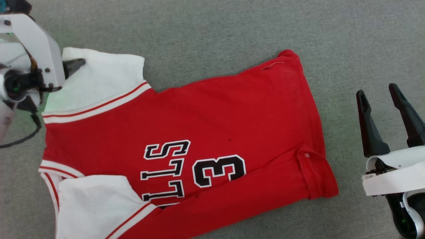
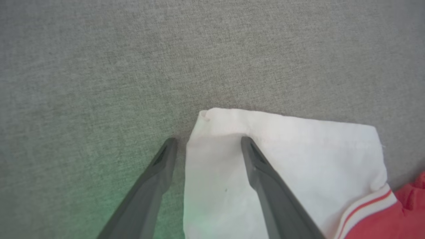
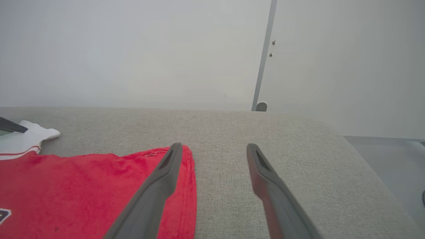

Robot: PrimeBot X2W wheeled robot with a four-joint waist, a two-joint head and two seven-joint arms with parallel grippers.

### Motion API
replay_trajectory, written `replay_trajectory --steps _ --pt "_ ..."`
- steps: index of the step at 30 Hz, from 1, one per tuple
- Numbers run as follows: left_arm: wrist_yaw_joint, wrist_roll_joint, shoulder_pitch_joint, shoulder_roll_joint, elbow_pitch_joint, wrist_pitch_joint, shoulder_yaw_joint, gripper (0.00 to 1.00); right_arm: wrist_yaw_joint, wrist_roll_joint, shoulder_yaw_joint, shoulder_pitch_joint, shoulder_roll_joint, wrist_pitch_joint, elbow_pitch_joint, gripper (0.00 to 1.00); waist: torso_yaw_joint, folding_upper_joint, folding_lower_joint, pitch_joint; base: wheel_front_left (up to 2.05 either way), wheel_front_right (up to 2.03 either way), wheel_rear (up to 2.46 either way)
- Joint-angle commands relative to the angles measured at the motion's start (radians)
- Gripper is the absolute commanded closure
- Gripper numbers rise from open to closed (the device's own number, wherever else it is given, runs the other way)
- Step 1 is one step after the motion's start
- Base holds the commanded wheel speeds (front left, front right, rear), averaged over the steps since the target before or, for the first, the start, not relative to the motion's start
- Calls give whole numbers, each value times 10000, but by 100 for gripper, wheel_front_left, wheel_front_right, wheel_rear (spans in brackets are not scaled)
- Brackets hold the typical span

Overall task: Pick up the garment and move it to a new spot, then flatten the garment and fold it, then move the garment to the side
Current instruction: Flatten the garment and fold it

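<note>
My left pincer (image 2: 208, 142) gapes released, 1 finger over the garment's (image 1: 215, 113) white sleeve (image 2: 298, 156), 1 past its edge; my right pincer (image 1: 378, 90), also released, sits near the garment.

We look steeply down from the head onto the garment (image 1: 212, 116); our left wrist view sits close over its white sleeve (image 2: 298, 156), our right low across its hem (image 3: 186, 205), facing a wall (image 3: 132, 49).

The red shirt (image 1: 212, 126) lies spread between the left fingers (image 1: 74, 64), at its white sleeve (image 1: 103, 79), and the parted right fingers (image 1: 369, 129).
</note>
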Motion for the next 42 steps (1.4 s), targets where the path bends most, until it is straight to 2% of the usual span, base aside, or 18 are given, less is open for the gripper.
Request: replay_trajectory --steps 1,2,3,4,9,13,20,25,32,41,42 --pt "-62 -111 168 -307 225 131 -96 0 -7 86 38 -103 1 38 42 0 66 -1 0 28 0 0 0" --pt "-83 -92 168 -407 339 166 -120 0 -7 106 57 -134 -13 89 50 0 86 -1 0 30 0 0 0" --pt "-150 -89 162 -504 439 180 -140 67 -7 115 68 -171 -10 119 56 0 106 -1 0 33 0 0 0" --pt "-167 -187 172 -601 534 193 -97 100 -7 156 89 -189 -14 209 70 0 127 -1 0 29 0 0 0" --pt "-408 -67 -61 -811 914 6 -106 100 -9 558 326 -595 -254 901 244 0 222 -1 0 -29 0 0 0" --pt "-537 -74 -182 -1033 1207 -88 -97 100 -7 799 628 -1333 -571 1894 703 0 334 -1 0 -81 0 0 0" --pt "-747 -125 -408 -1439 1641 -216 -66 100 -7 1324 1122 -3224 -911 3890 2410 0 560 -1 0 -68 0 0 0" --pt "-853 -102 -528 -1647 1828 -266 -91 100 -7 1559 1470 -4266 -1069 4734 3583 0 698 -1 0 -23 0 0 0" --pt "-987 -100 -727 -1849 2108 -347 -106 100 -7 2043 2149 -5514 -983 6047 5535 0 870 -1 0 113 0 0 0" --pt "-1054 -151 -814 -2008 2318 -476 -127 100 -6 2487 2877 -6695 -706 6686 7638 0 989 -1 0 202 0 0 0" --pt "-1061 -163 -813 -2017 2335 -490 -125 100 -4 2575 2994 -6794 -686 6801 7829 12 1001 -1 0 192 0 0 0"
